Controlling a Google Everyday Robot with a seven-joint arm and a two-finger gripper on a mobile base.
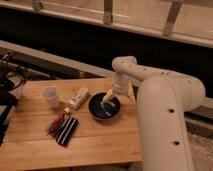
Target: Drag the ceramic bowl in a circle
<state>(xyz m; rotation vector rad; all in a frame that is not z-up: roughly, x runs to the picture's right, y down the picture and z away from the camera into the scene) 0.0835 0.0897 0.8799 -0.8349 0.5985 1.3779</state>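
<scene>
The bowl sits upright on the table, in its right half as the camera sees it and toward the far edge. Nothing there shows how much of the circle, if any, has been traced, so I judge the dragging to be mostly or wholly left to do. The gripper hangs over the same part of the table, at the bowl's far rim and seemingly touching it; it is spread, not clamped on that rim.
</scene>
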